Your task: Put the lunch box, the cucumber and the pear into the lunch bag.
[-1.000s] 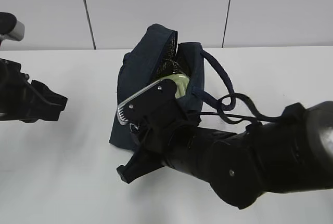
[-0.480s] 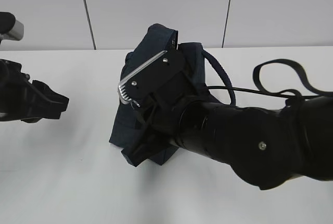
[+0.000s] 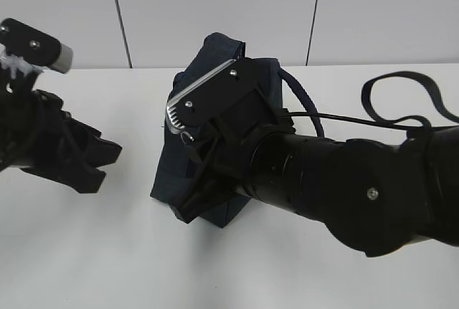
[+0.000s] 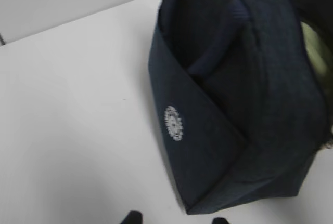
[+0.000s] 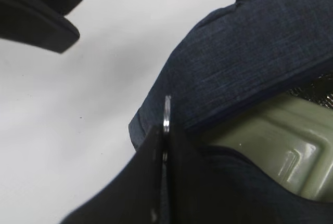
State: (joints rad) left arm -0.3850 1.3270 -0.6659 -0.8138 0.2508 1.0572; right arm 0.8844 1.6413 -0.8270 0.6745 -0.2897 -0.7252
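Observation:
The navy lunch bag (image 3: 171, 165) stands mid-table, mostly behind my right arm. My right gripper (image 3: 188, 205) is over the bag's near-left side. In the right wrist view this gripper (image 5: 166, 130) is shut on the silver ring pull (image 5: 167, 110) of the zipper. The bag's mouth (image 5: 250, 63) is partly open there, and the lunch box's sage-green lid (image 5: 276, 141) shows inside. My left gripper (image 3: 100, 165) is open and empty, left of the bag; its tips (image 4: 176, 219) hover near the bag's lower corner (image 4: 208, 203). The cucumber and the pear are out of view.
The bag's fabric handle (image 3: 301, 97) loops out on its right side. A black cable (image 3: 401, 83) arcs above my right arm. A white table (image 3: 86, 252) runs to a pale panelled wall (image 3: 215, 1) behind.
My right gripper has moved up and back along the bag with the ring pull, and its arm now hides the green lid in the exterior view. My left arm has moved right, towards the bag.

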